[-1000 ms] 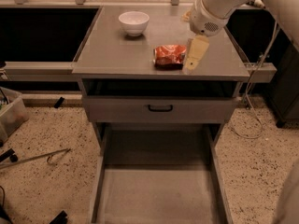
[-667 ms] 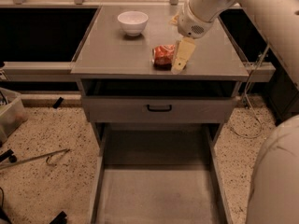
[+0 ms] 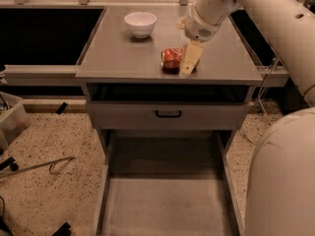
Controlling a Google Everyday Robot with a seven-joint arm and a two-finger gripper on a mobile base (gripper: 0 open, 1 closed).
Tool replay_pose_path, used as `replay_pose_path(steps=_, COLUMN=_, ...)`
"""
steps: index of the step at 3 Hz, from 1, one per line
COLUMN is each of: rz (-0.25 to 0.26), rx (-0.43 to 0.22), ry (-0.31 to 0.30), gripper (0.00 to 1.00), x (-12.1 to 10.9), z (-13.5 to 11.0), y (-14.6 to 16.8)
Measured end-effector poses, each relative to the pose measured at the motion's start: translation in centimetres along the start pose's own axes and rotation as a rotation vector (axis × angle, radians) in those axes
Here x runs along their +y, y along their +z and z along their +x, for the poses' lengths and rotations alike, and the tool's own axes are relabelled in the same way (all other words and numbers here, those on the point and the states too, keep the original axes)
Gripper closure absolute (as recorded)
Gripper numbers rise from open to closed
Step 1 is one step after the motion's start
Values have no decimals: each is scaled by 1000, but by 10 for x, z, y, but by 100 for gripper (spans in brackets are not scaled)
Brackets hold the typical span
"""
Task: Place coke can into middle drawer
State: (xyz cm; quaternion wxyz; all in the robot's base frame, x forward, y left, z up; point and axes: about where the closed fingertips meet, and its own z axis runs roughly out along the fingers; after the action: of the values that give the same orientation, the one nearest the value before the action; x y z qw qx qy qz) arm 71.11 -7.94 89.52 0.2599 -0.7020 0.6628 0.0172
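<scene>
The coke can is dented and red-orange, and lies on its side on the grey cabinet top, near the front edge. My gripper hangs from the cream arm that comes in from the upper right. It is down at the can's right side, touching or overlapping it in this view. The middle drawer is pulled out at the bottom of the view. It is a wide grey tray with low side walls and nothing in it.
A white bowl stands at the back left of the cabinet top. A closed drawer front with a black handle sits above the open tray. My arm's large cream body fills the lower right. Clutter lies on the speckled floor at the left.
My gripper has moved left and down toward the can, from a gap beside it to right against its right side. The can has stayed in place.
</scene>
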Motion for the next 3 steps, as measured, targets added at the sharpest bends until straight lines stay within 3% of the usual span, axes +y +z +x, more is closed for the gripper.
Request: replay_pose_path(steps=3, rz=-50, rx=37, ry=40, gripper=0, x=-17, z=38, y=36)
